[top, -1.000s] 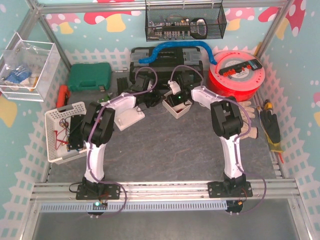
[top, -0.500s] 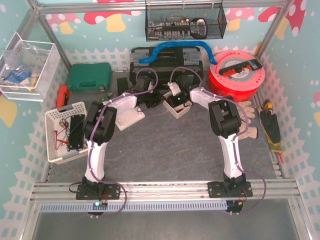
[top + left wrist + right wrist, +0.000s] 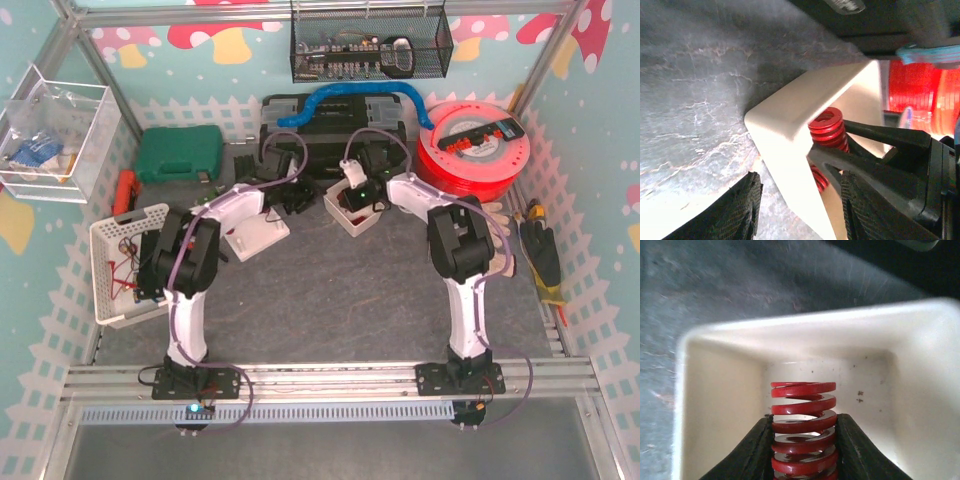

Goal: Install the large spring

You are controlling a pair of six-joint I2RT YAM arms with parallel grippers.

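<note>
Seen from above, both arms reach to the upper middle of the frame. There a white box sits on the grey desk, in front of a black toolbox, with a red cable reel to the right. The right end effector dips into the box from above. The left end effector sits just beside the box's left side. In the left wrist view, the left end effector's two dark fingers fill the lower edge. They stand moderately apart and hold nothing, with one wall of the box running up between them; the view is too close to tell whether either pad touches that wall. Right of centre, a red spring shows inside the box just past the wall's rim. It is clamped between the right end effector's black fingers, which come in from the right edge. In the right wrist view, the spring fills the lower middle of the frame, pinched on both sides by the fingers drawn in narrow against its coils. Its free end points deeper into the box, whose pale rim frames it across the upper half, with grey desk beyond in the upper left.
</note>
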